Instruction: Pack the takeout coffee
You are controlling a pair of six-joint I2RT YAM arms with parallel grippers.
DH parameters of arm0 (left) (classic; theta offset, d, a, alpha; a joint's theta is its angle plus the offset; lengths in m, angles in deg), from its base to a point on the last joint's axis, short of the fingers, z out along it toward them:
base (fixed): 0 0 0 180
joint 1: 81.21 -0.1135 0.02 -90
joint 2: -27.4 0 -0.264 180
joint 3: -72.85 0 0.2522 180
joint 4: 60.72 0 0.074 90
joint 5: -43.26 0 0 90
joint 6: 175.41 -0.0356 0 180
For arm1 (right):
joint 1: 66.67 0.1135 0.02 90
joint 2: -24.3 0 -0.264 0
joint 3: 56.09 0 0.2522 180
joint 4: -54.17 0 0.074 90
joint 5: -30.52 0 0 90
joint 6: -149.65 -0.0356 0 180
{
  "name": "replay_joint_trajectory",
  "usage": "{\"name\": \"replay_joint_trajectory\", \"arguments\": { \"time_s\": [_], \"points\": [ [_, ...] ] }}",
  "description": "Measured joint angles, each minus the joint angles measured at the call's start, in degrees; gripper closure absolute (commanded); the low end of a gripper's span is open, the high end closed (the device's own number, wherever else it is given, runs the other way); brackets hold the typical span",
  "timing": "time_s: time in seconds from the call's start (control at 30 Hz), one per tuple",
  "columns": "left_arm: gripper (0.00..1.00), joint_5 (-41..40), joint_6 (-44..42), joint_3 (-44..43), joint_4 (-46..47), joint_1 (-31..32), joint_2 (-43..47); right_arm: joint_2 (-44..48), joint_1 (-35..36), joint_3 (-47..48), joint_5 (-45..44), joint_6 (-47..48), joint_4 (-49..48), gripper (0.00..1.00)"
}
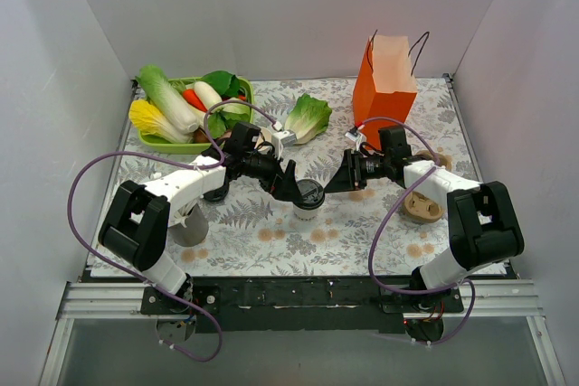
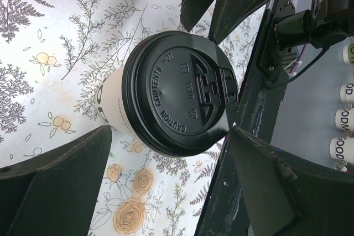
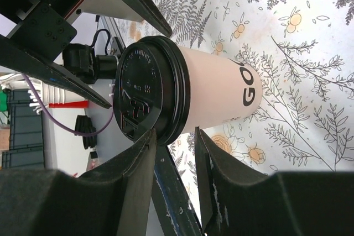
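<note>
Two grippers flank the upright lidded coffee cup (image 1: pixel 308 199) at mid-counter toward the near edge: the left gripper (image 1: pixel 288 183), jaws spread, straddles its black lid and is nearer, while the right gripper (image 1: pixel 336 180), jaws apart, stands just beside, holding nothing.

We saw the counter (image 1: pixel 271 232) covered in a fern-and-flower print. On it stood the lidded takeout coffee (image 1: pixel 308 200), an orange paper bag (image 1: pixel 384 89), a green tray (image 1: pixel 163 142) of toy vegetables, a loose lettuce leaf (image 1: pixel 309 117), and a brown cardboard cup carrier.
</note>
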Motion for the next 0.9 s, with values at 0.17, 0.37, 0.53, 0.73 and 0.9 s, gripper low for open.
{"name": "replay_joint_trajectory", "arguments": {
  "time_s": [0.17, 0.37, 0.53, 0.73, 0.9],
  "points": [
    [0.07, 0.09, 0.17, 0.0, 0.24, 0.0, 0.0, 0.0, 0.15, 0.0, -0.42, 1.07, 0.63, 0.58],
    [0.07, -0.59, 1.51, -0.04, 0.61, -0.17, 0.35, 0.09, 0.81, 0.0, -1.79, 2.12, 1.42, 0.57],
    [0.07, -0.66, 4.83, -0.31, 2.16, -0.87, 0.92, 0.68, 1.18, 0.0, -2.62, 2.62, 1.84, 0.57],
    [0.08, -1.4, 8.39, -0.42, 4.07, -1.53, 0.74, 1.11, 1.25, 0.0, -3.17, 2.99, 2.71, 0.56],
    [0.08, -2.56, 8.76, -0.87, 4.7, -1.55, -0.2, 1.86, 1.25, 0.0, -3.41, 3.52, 2.75, 0.56]
  ]
}}
